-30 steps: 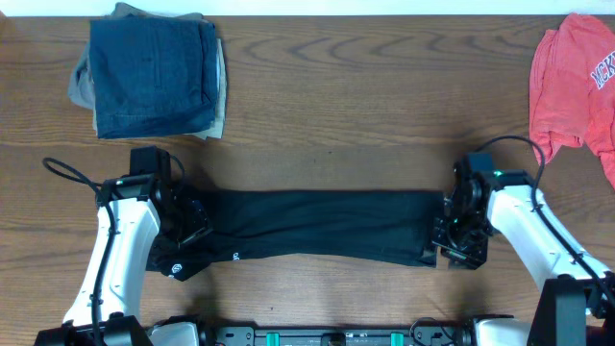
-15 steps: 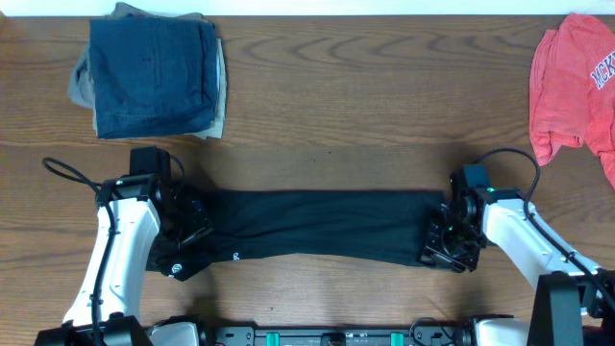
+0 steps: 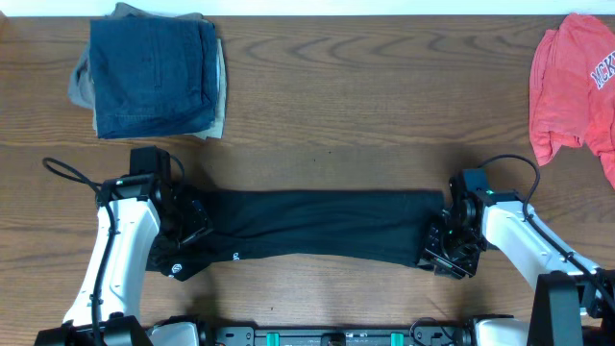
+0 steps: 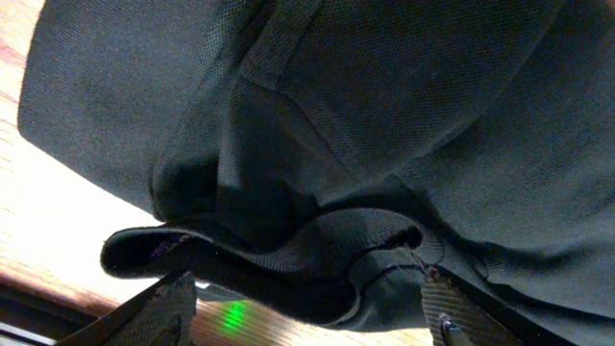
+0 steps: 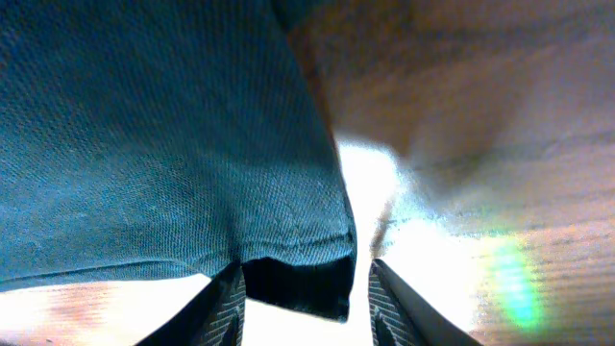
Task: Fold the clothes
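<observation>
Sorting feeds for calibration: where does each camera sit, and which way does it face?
Overhead: above the table, facing down; left arm and right arm flank the black garment.
Left wrist: on left arm, facing bunched black fabric; left fingers at bottom edge.
Right wrist: on right arm, facing the garment's corner; right fingers flank it.
Shared: all show the garment.

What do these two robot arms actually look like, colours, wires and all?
The left arm and right arm have smooth white links with blocky black joints. The left gripper and right gripper are black, each ending in two flat, dark grey fingers. A thin black cable loops out near each wrist. No lettering is visible on the arms.
</observation>
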Controlling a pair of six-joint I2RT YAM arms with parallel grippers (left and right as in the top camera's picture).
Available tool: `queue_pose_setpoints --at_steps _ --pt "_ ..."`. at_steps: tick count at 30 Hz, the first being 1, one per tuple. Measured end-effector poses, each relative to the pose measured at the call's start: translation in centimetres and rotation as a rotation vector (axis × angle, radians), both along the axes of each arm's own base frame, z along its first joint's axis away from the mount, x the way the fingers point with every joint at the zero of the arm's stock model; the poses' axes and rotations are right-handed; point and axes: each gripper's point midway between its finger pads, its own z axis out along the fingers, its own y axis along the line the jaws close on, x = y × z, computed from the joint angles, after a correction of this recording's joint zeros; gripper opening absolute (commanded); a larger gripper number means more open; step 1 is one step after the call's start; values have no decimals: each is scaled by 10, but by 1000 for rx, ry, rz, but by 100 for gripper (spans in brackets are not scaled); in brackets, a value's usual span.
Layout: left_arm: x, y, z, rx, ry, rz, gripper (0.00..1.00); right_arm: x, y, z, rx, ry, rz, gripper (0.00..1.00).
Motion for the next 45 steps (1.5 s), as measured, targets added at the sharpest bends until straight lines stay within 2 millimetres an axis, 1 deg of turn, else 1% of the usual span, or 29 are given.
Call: queue_pose_setpoints --at_steps 6,16,23,26,28,32,35,45 --pt "0 0 0 0 0 0 77 -10 -1 2 -3 44 -2 44" --pt "0 0 0 0 0 0 77 -9 -1 2 -3 40 -4 43" --pt "0 0 0 0 0 0 77 0 0 0 -7 10 -32 40" --pt "0 0 0 0 0 0 77 2 0 0 -10 5 -48 36" --pt "0 0 0 0 0 0 77 2 0 0 -12 6 -57 32" --pt "0 0 0 0 0 0 77 2 0 -1 -16 10 -68 17" --pt "0 0 0 0 0 0 77 2 0 0 -17 11 -73 2" --pt "0 0 0 0 0 0 77 2 -1 0 -23 14 -83 1"
